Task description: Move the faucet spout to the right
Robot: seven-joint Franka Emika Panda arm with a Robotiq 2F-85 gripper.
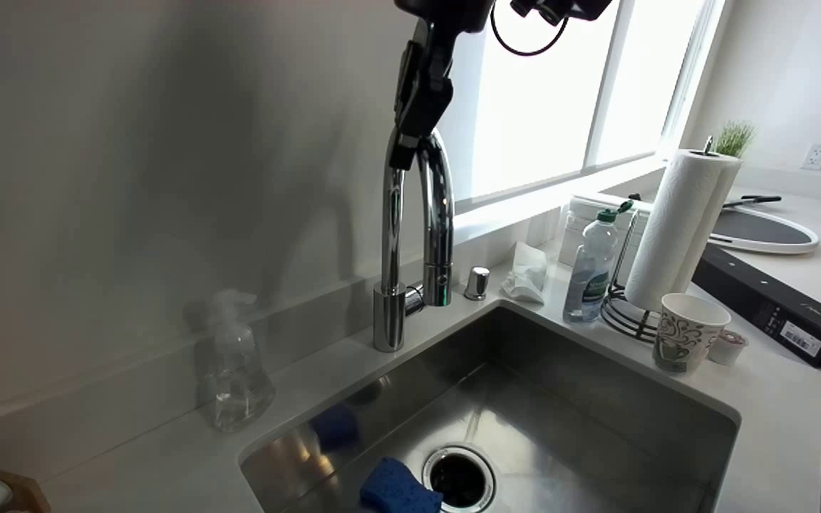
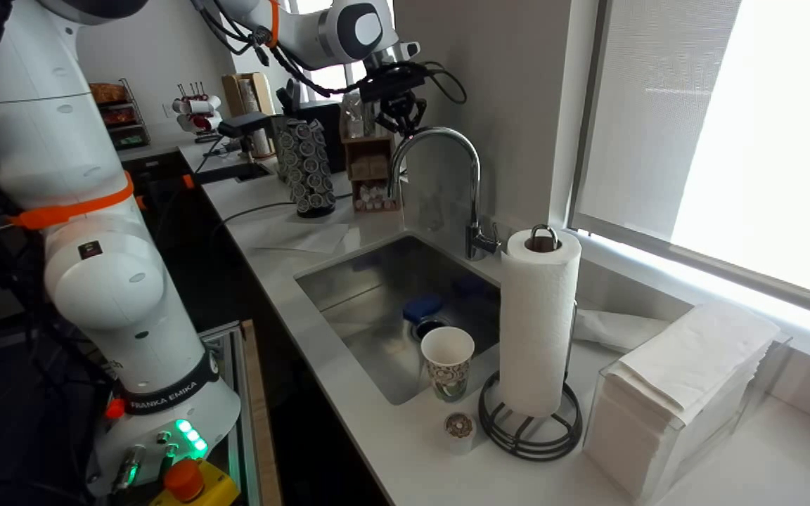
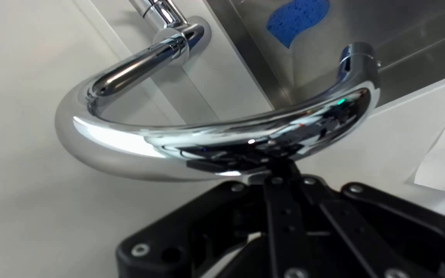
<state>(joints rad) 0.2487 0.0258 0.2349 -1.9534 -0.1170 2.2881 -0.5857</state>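
The faucet spout is a shiny chrome gooseneck arch, visible in both exterior views (image 1: 440, 214) (image 2: 475, 176). Its outlet end hangs over the sink side, and its straight base stands on the counter behind the sink. In the wrist view the spout (image 3: 207, 144) crosses the picture just beyond my fingers. My gripper (image 1: 405, 153) is at the upper part of the arch; it also shows in an exterior view (image 2: 407, 130) and the wrist view (image 3: 284, 168). Its fingers are together, with nothing seen between them. The tips are against or very near the spout's side; the spout partly hides them.
A steel sink (image 1: 560, 399) with a blue sponge (image 1: 400, 488) lies below. A clear pump bottle (image 1: 238, 370) stands beside the faucet. A dish soap bottle (image 1: 591, 271), paper towel roll (image 1: 678, 228) and paper cup (image 1: 688, 331) stand beyond the sink. A wall (image 1: 168, 178) rises close behind the faucet.
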